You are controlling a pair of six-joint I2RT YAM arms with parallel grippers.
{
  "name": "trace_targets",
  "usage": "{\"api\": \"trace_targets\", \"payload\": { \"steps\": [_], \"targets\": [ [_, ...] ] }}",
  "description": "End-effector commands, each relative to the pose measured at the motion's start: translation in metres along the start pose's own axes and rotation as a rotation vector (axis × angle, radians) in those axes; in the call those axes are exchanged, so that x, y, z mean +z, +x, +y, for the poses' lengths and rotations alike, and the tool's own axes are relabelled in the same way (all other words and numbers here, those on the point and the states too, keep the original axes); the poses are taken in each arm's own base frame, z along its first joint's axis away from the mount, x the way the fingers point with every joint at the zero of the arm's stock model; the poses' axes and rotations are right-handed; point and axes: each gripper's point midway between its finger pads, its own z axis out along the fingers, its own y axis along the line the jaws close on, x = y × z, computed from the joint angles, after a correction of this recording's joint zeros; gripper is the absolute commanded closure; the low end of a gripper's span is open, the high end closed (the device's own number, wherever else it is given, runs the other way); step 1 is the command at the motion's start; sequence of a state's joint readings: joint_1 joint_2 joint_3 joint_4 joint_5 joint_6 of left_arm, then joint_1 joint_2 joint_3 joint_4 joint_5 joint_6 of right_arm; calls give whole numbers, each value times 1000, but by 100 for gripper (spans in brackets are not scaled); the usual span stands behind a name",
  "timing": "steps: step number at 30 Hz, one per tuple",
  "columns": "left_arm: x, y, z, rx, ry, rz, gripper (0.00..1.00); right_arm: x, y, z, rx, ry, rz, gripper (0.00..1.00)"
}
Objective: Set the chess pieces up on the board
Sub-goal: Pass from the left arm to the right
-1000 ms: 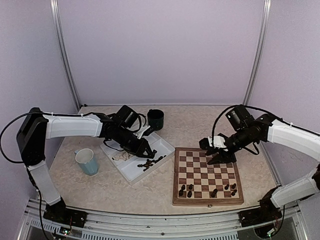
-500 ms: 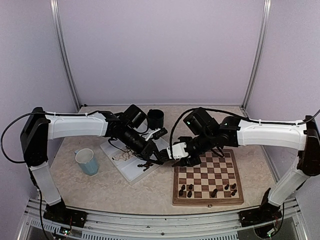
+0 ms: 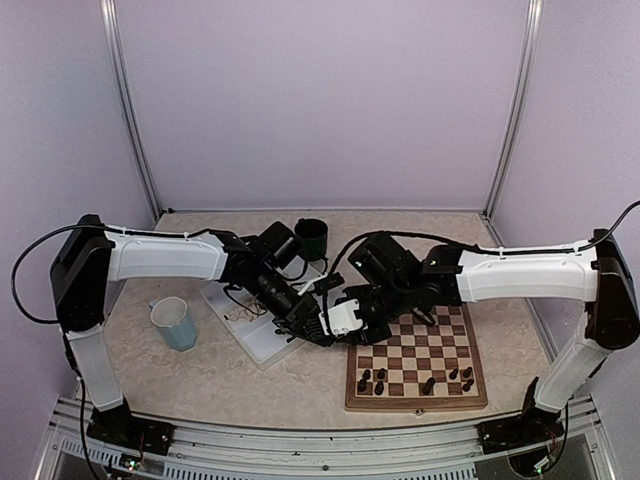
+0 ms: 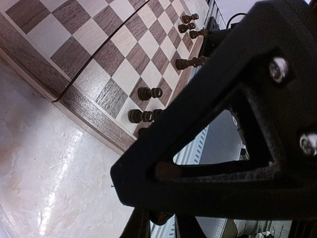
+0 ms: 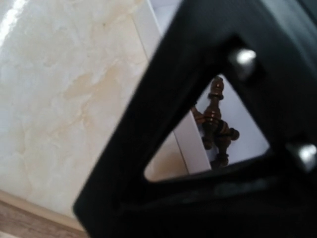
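Observation:
The board (image 3: 416, 405) lies right of centre, with several dark chess pieces (image 3: 378, 382) along its near rows. It also shows in the left wrist view (image 4: 84, 106) with dark pieces (image 4: 149, 92). More dark pieces (image 5: 215, 124) lie in the white tray (image 3: 262, 345). My left gripper (image 3: 322, 328) and right gripper (image 3: 350, 318) meet tip to tip between the tray and the board's left edge. In the left wrist view my left gripper (image 4: 163, 220) is closed on a small dark brown piece (image 4: 161, 217). A black gripper frame (image 5: 148, 124) fills the right wrist view and hides the right jaws.
A teal cup (image 3: 175, 323) stands left of the tray. A black cup (image 3: 311, 238) stands behind it. The tray's wall (image 5: 190, 144) shows in the right wrist view. Metal posts and purple walls enclose the table.
My left gripper left the tray and moved right toward the board. My right gripper swung from over the board's back middle to its left edge, where it meets the left gripper.

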State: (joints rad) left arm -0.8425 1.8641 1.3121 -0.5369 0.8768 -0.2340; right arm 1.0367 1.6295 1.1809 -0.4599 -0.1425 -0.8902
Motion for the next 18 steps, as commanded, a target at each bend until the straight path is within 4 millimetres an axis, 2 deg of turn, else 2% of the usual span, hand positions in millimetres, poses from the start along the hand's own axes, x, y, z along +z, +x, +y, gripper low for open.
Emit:
{"api": "trace_targets", "payload": {
  "steps": [1, 5, 10, 15, 17, 18],
  "targets": [
    [2, 2, -7, 10, 36, 16, 97, 4, -4, 2, -22, -6, 11, 67],
    [2, -1, -6, 11, 35, -4, 91, 1, -8, 1, -15, -6, -4, 86],
    [-10, -13, 1, 11, 3, -99, 80, -10, -9, -1, 32, 18, -33, 93],
    [-45, -39, -3, 53, -56, -325, 77, -38, -4, -7, 157, 5, -149, 95],
    [-63, -54, -7, 89, -96, -449, 75, -53, -1, -17, 243, 0, -224, 96],
    [-72, -63, -18, 134, -118, -522, 73, -63, 1, -24, 292, -2, -271, 96]
  ]
}}
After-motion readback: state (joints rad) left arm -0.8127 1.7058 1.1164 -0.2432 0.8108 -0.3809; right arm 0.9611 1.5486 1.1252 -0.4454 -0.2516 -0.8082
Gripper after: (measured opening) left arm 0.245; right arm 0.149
